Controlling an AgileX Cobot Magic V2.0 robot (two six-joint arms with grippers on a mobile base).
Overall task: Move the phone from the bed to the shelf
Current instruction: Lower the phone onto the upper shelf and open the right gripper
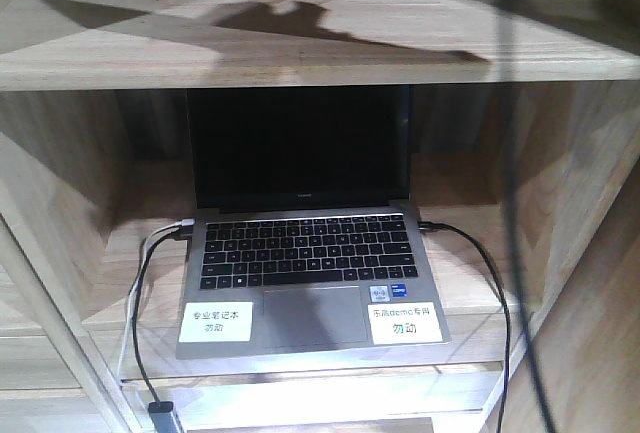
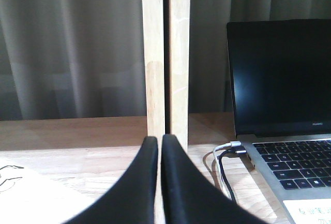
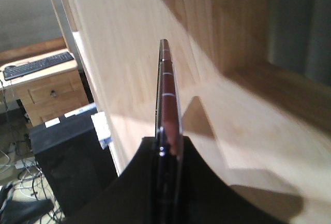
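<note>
In the right wrist view the phone (image 3: 168,100) stands edge-on, showing its pinkish-silver rim, and my right gripper (image 3: 169,144) is shut on its lower end. It hangs over a pale board of the shelf (image 3: 248,125). My left gripper (image 2: 159,142) is shut with nothing between its black fingers (image 2: 178,182), low over a shelf board and facing a pale upright post (image 2: 165,53). In the front view the shelf (image 1: 300,53) fills the frame; part of my right gripper shows blurred at the top edge, but neither my left gripper nor the phone shows there. The bed is out of view.
An open grey laptop (image 1: 310,253) (image 2: 289,105) sits in a shelf compartment with cables (image 1: 140,323) (image 2: 225,162) plugged into both sides. Grey curtains (image 2: 72,48) hang behind. Left of the shelf stand a small nightstand with a keyboard (image 3: 39,66) and a black box (image 3: 67,157).
</note>
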